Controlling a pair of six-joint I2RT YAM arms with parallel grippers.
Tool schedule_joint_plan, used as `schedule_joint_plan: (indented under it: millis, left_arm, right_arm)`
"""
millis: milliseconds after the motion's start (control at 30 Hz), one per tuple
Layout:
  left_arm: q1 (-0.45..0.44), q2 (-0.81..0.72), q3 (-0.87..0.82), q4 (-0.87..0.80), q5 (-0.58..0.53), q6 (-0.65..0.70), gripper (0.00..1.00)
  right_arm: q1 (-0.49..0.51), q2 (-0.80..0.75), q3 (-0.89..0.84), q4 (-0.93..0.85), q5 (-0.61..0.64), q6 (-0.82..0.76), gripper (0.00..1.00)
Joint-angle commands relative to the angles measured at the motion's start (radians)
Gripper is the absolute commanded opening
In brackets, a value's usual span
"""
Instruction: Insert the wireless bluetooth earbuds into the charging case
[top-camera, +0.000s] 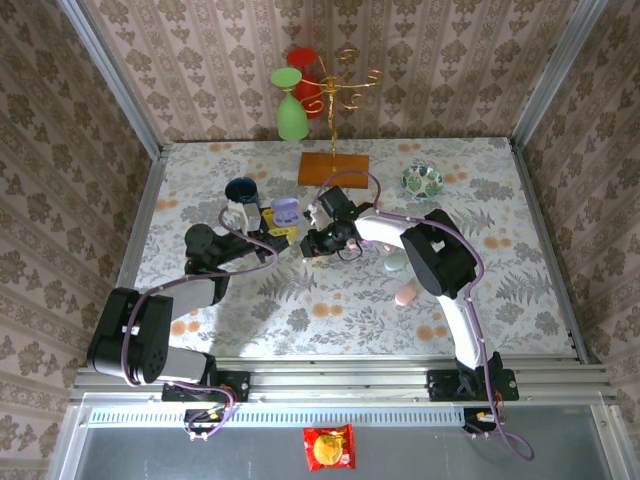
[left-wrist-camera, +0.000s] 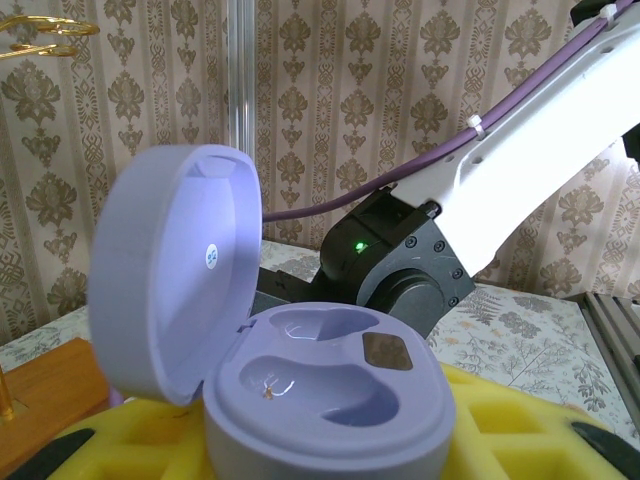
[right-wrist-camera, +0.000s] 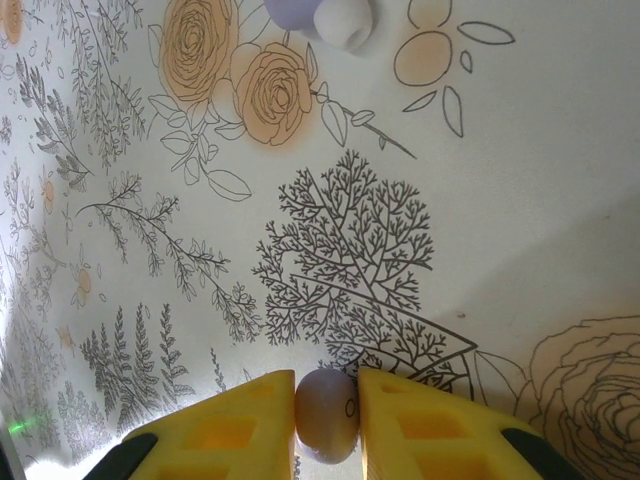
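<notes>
Yellow pads (right-wrist-camera: 240, 425) of the right gripper (right-wrist-camera: 327, 428) are pinching one earbud (right-wrist-camera: 327, 408) from both sides. The jaws are standing only as far apart as that small lilac-pink bead is wide. It is sitting at the very fingertips, low over the cloth (right-wrist-camera: 520, 200); whether it is touching the cloth I cannot tell. Gripping so near the tips is leaving part of the bead poking out past the pads. That, I judge, is giving it room to enter a well without the pads catching on the rim.

Opposite, the left gripper (left-wrist-camera: 320, 445) is clamping the base of the lilac case (left-wrist-camera: 330, 400) between its own yellow pads. The lid (left-wrist-camera: 170, 270) is tipping back on its hinge, and both wells (left-wrist-camera: 310, 385) are facing up, empty. This hold is probably steadying the case so that it is not sliding when something is pressed into it.

Seen from above, the case is lying just to the left of the right gripper, near it but apart, so the pinched earbud is not yet over a well. A second earbud (right-wrist-camera: 343, 20) is lying on the cloth ahead of the right gripper, well apart from its jaws.
</notes>
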Motion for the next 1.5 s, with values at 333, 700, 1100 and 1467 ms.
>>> schedule_joint_plan:
  millis: [333, 700, 1100, 1467]
  left_arm:
    - [-0.005, 0.002, -0.015, 0.028, -0.008, 0.052, 0.42]
    - [-0.015, 0.039, -0.010, 0.028, -0.035, 0.076, 0.42]
    - [-0.025, 0.048, -0.017, 0.028, -0.069, 0.091, 0.42]
    - [-0.050, 0.093, -0.023, 0.026, -0.074, 0.119, 0.42]
  right_arm:
    - [0.015, -0.261, -0.189, -0.061, 0.438, 0.110, 0.21]
    - [0.060, -0.382, -0.288, -0.205, 0.758, 0.139, 0.21]
    - [0.111, -0.356, -0.239, -0.356, 0.950, 0.121, 0.21]
    - [0.113, -0.640, -0.460, -0.042, 0.812, 0.014, 0.20]
